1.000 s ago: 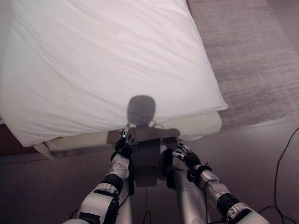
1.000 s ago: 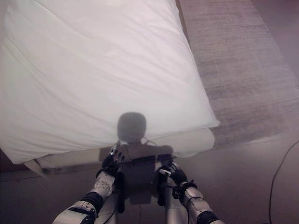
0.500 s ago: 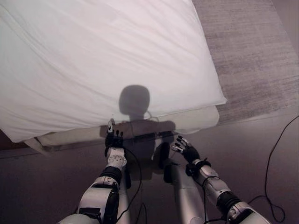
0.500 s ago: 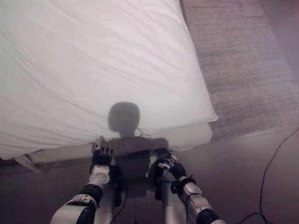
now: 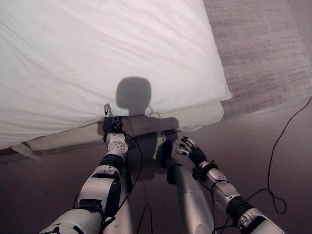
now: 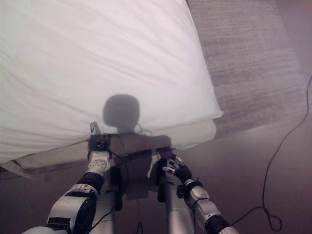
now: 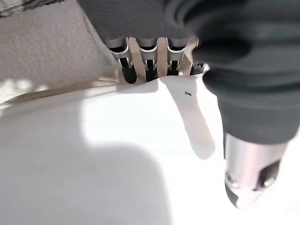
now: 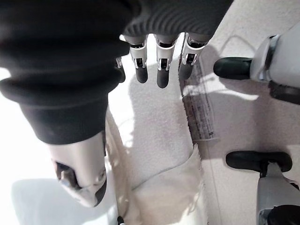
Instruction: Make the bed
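A white duvet (image 5: 97,53) covers the bed, and its near edge overhangs the cream mattress (image 5: 200,118). My left hand (image 5: 113,134) reaches up to that near edge. In the left wrist view its fingers (image 7: 140,58) are straight, with their dark tips against the duvet's (image 7: 70,154) hem, and the thumb (image 7: 246,173) lies out over the cloth. My right hand (image 5: 192,152) hangs lower, over the floor short of the bed, with fingers (image 8: 159,65) spread and nothing in them.
A grey rug (image 5: 263,53) lies on the floor along the bed's right side. Dark floor (image 5: 263,146) runs in front of the bed. The duvet's right corner (image 5: 222,92) sticks out past the mattress.
My left hand has moved forward from below the mattress up to the duvet's near edge. The right hand has stayed low in front of the bed. The camera has shifted.
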Tool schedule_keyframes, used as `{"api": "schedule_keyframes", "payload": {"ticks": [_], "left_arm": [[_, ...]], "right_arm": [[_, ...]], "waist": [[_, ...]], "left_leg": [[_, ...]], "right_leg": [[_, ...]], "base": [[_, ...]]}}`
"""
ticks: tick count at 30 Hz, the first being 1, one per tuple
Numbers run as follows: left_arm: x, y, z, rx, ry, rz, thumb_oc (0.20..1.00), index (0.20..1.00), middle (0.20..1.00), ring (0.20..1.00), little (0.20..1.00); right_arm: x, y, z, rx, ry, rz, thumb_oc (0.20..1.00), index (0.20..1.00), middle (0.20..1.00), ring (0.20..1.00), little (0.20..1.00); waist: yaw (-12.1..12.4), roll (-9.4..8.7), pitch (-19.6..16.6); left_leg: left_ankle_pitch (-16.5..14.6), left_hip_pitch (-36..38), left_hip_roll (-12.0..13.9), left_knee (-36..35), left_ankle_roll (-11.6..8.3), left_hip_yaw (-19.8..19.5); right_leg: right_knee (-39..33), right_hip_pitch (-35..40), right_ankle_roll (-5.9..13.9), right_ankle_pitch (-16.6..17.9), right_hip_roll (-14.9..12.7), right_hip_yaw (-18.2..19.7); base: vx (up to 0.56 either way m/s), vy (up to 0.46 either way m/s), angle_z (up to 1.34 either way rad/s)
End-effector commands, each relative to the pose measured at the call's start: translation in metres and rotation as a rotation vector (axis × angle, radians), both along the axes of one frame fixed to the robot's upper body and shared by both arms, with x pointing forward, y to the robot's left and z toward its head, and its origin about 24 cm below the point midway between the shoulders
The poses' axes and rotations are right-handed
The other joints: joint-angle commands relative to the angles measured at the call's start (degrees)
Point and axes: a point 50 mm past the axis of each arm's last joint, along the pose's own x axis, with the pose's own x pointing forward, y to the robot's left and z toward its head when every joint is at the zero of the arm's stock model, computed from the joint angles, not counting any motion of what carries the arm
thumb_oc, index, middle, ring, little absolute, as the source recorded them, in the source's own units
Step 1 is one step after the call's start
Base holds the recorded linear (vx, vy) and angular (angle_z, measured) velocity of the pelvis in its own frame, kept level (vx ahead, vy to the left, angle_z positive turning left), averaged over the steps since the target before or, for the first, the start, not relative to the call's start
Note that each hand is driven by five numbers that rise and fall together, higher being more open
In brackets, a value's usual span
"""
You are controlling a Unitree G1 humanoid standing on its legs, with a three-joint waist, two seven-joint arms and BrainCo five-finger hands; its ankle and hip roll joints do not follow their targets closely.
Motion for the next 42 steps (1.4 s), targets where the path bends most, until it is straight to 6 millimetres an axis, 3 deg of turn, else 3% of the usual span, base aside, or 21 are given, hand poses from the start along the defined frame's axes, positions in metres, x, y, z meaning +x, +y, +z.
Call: {"api": "schedule_keyframes", "payload": {"ticks": [1,2,3,4,14,15,20,23,25,27,29,31,32,37,42], "left_arm": [[0.012,0.002,0.033,0.012,-0.124,0.023,0.906,0.906,0.906,0.906,0.906],[0.012,0.005,0.036,0.023,-0.141,0.029,0.369,0.369,0.369,0.369,0.369],[0.012,0.004,0.039,0.022,-0.149,0.034,0.253,0.253,0.253,0.253,0.253],[0.014,0.003,0.042,0.021,-0.155,0.033,0.200,0.200,0.200,0.200,0.200],[0.018,-0.012,0.070,0.004,-0.233,0.056,0.200,0.200,0.200,0.200,0.200],[0.017,-0.025,0.083,-0.002,-0.314,0.026,0.200,0.200,0.200,0.200,0.200],[0.006,-0.055,0.094,-0.014,-0.493,-0.088,0.200,0.200,0.200,0.200,0.200],[-0.010,-0.084,0.108,-0.043,-0.652,-0.222,0.200,0.200,0.200,0.200,0.200],[-0.015,-0.089,0.111,-0.049,-0.682,-0.251,0.200,0.200,0.200,0.200,0.200],[-0.027,-0.103,0.115,-0.066,-0.750,-0.321,0.200,0.200,0.200,0.200,0.200],[-0.034,-0.110,0.118,-0.085,-0.784,-0.355,0.200,0.200,0.200,0.200,0.200],[-0.037,-0.112,0.119,-0.083,-0.795,-0.365,0.200,0.200,0.200,0.200,0.200],[-0.044,-0.117,0.126,-0.087,-0.836,-0.391,0.200,0.200,0.200,0.200,0.200],[-0.057,-0.123,0.134,-0.100,-0.884,-0.417,0.200,0.200,0.200,0.200,0.200],[-0.061,-0.115,0.138,-0.102,-0.904,-0.371,0.200,0.200,0.200,0.200,0.200]], "right_arm": [[-0.010,-0.003,0.003,0.001,-0.047,0.025,1.000,1.000,1.000,1.000,1.000],[-0.012,-0.003,0.001,0.004,-0.043,0.027,1.000,1.000,1.000,1.000,1.000],[-0.013,-0.003,0.001,0.003,-0.040,0.026,1.000,1.000,1.000,1.000,1.000],[-0.013,-0.002,0.000,0.005,-0.038,0.027,1.000,1.000,1.000,1.000,1.000],[-0.013,0.002,-0.001,0.071,-0.024,0.015,1.000,1.000,1.000,1.000,1.000],[-0.012,0.007,0.001,0.139,-0.022,0.016,1.000,1.000,1.000,1.000,1.000],[-0.007,0.020,0.005,0.336,0.006,0.031,1.000,1.000,1.000,1.000,1.000],[0.006,0.052,0.021,0.507,0.021,0.083,1.000,1.000,1.000,1.000,1.000],[0.009,0.059,0.025,0.556,0.027,0.081,1.000,1.000,1.000,1.000,1.000],[0.015,0.085,0.037,0.757,0.077,0.099,1.000,1.000,1.000,1.000,1.000],[0.019,0.096,0.046,0.834,0.094,0.124,1.000,1.000,1.000,1.000,1.000],[0.022,0.102,0.050,0.875,0.105,0.129,1.000,1.000,1.000,1.000,1.000],[0.028,0.109,0.063,0.947,0.094,0.144,1.000,1.000,1.000,1.000,1.000],[0.029,0.134,0.090,1.138,0.096,0.191,1.000,1.000,1.000,1.000,1.000],[0.037,0.137,0.120,1.267,0.017,0.185,1.000,1.000,1.000,1.000,1.000]], "waist": [[0.0,2.02,-3.0],[0.0,2.09,-3.3],[0.1,2.18,-3.4],[0.1,2.30,-3.4],[0.7,3.16,-3.4],[0.9,3.43,-3.3],[2.4,4.20,-2.4],[4.1,5.06,-1.3],[4.6,5.17,-0.9],[6.1,5.69,0.1],[6.9,6.01,0.5],[7.5,6.27,0.9],[8.2,6.73,1.5],[9.7,7.59,2.3],[10.7,8.39,2.6]], "left_leg": [[1.8,-3.6,-2.1,-1.4,1.99,0.8],[1.8,-3.8,-2.1,-1.4,2.02,0.7],[1.8,-3.9,-2.1,-1.3,2.00,0.7],[1.8,-4.0,-2.1,-1.4,2.00,0.8],[2.0,-4.5,-2.3,-1.4,1.97,0.8],[2.1,-4.5,-2.5,-1.4,2.09,0.7],[2.2,-4.3,-3.1,-1.3,2.46,0.6],[2.6,-3.7,-3.9,-2.3,2.97,0.4],[2.7,-3.3,-4.1,-2.5,3.04,0.4],[2.7,-2.7,-4.5,-2.9,3.31,0.1],[2.8,-2.4,-4.9,-3.1,3.43,-0.1],[3.0,-1.9,-5.1,-3.6,3.45,-0.4],[3.3,-1.5,-5.4,-4.1,3.42,-0.7],[3.6,-0.1,-6.4,-5.3,3.62,-1.8],[3.5,-0.1,-6.9,-5.1,3.83,-2.5]], "right_leg": [[2.1,-1.0,4.91,-3.6,0.2,-0.6],[2.1,-1.3,4.88,-3.5,0.2,-0.6],[2.1,-1.3,4.87,-3.4,0.2,-0.7],[2.0,-1.4,4.89,-3.4,0.2,-0.8],[2.0,-1.9,4.99,-2.9,-0.2,-0.7],[2.0,-1.9,5.04,-2.8,-0.2,-0.6],[1.7,-1.7,5.06,-2.4,-0.4,-0.5],[1.5,-1.3,5.12,-2.2,-0.4,-0.4],[1.2,-0.9,5.14,-2.1,-0.5,-0.5],[1.1,-0.3,5.04,-2.1,-0.4,-0.5],[0.9,0.2,4.94,-2.2,-0.5,-0.7],[0.6,0.8,4.95,-2.1,-0.5,-0.9],[0.1,1.5,4.95,-2.1,-0.8,-1.4],[-0.4,2.8,4.87,-2.4,-0.9,-1.9],[0.2,2.9,4.90,-2.7,-1.4,-2.4]], "base": [[0.00,0.000,0.00],[0.00,0.000,0.00],[0.00,0.000,0.00],[0.00,0.000,0.00],[0.00,0.000,0.00],[0.00,0.000,0.00],[0.00,0.006,0.00],[-0.01,0.015,0.02],[-0.01,0.005,0.06],[0.00,-0.005,0.10],[0.01,-0.011,0.10],[0.01,-0.015,0.07],[0.02,-0.029,0.11],[0.02,-0.022,0.14],[0.02,0.001,0.09]]}}
